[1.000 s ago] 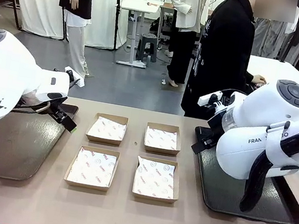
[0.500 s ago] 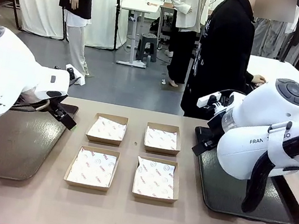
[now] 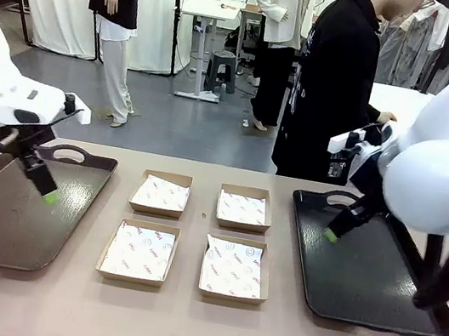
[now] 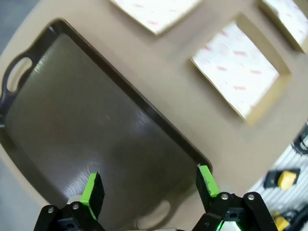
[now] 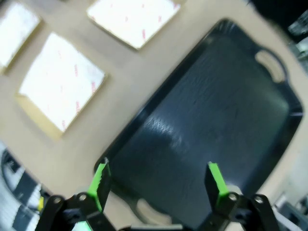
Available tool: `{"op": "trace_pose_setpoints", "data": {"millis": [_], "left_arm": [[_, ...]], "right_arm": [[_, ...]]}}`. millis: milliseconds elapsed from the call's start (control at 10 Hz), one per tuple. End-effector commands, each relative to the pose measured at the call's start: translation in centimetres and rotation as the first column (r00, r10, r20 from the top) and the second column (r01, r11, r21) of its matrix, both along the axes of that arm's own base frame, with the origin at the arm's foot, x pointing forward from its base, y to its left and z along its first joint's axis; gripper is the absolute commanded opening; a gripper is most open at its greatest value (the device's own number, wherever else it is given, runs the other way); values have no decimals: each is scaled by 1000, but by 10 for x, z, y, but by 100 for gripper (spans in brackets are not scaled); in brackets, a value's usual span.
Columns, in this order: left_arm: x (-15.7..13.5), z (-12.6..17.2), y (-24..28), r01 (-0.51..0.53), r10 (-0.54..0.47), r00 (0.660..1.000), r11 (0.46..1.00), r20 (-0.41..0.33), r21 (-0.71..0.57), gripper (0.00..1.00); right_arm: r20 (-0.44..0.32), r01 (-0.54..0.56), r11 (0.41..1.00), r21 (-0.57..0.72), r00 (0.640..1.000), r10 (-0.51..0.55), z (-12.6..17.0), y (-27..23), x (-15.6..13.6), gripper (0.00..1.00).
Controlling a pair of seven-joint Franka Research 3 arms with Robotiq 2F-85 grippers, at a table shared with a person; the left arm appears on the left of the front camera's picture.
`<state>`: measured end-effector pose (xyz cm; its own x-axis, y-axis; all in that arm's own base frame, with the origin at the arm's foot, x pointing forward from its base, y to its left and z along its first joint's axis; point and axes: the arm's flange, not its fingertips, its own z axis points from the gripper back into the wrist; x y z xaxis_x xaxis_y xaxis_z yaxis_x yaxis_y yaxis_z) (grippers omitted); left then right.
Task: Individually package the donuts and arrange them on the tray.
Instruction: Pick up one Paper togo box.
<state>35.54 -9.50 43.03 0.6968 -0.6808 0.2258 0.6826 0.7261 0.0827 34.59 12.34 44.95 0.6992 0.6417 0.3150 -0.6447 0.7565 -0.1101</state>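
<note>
The left gripper (image 3: pixel 48 193) stands with its jaws wide apart and nothing between them, and the right gripper (image 3: pixel 330 235) is just as wide and just as bare. Each hangs over a tray, apart from its surface. The left tray (image 3: pixel 0 221) lies under the left gripper at the table's left end, with the green tip over its far half. The right tray (image 3: pixel 361 281) lies under the right gripper at the right end, with the tip over its far left part. The left arm comes in from the left edge, its fingers slanting down and to the right. The right arm's bulky white body sits high at the right, its fingers slanting down and to the left. In the left wrist view the left gripper (image 4: pixel 148 183) looks down on its tray (image 4: pixel 96 125). The right wrist view shows the right gripper (image 5: pixel 158 180) above its own (image 5: pixel 207 120). Both trays are dark, glossy rectangles with raised rims and a cut-out handle at each short end. Between them on the tan table (image 3: pixel 181 325) sit four brown cardboard boxes (image 3: pixel 139 250) in two rows of two, each lined with white paper printed in red. A person (image 3: pixel 333 83) in black stands at the far side.
</note>
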Motion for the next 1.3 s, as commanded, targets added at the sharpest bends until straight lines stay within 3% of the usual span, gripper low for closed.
{"op": "trace_pose_setpoints", "data": {"millis": [0,100,200,300,400,500,600,700,800,900,1000,1100,1200], "left_arm": [[-111,-42,34,26,-25,999,999,20,-34,100],[-104,-43,27,-19,18,988,1000,154,6,100],[-9,11,5,10,-10,1000,1000,-17,0,100],[-9,11,5,10,-10,1000,1000,-17,0,100],[-15,29,6,9,-9,1000,1000,27,-3,100],[-15,37,8,75,-81,996,977,-24,-199,100],[-19,48,19,62,-90,994,938,-65,-341,100],[-29,52,37,19,-99,987,859,-130,-511,100],[-24,61,58,-13,-170,965,732,-201,-681,100],[-22,62,75,-102,-196,942,609,-274,-787,100],[-24,58,95,-201,-206,913,523,-352,-829,100],[-15,52,116,-321,-169,882,467,-440,-824,100],[-13,50,134,-390,-118,866,449,-486,-804,100]], "right_arm": [[63,-26,999,-18,998,27,-65,-58,-157,100],[222,80,983,-167,974,-42,-72,-61,-149,100],[5,-4,1000,-3,1000,4,20,-5,-15,100],[5,-4,1000,-3,1000,4,20,-5,-15,100],[88,9,998,-61,996,-4,46,-13,-27,100],[-92,7,987,160,996,8,41,-21,-16,100],[-265,68,923,379,964,37,39,-36,-12,100],[-401,145,822,550,910,108,36,-57,-9,100],[-477,255,636,728,855,204,37,-79,0,100],[-514,354,477,804,818,258,36,-103,2,100],[-509,398,369,840,814,280,37,-126,-2,100],[-510,424,322,846,820,260,38,-149,-4,100],[-535,457,312,833,809,243,36,-164,-8,100]]}}
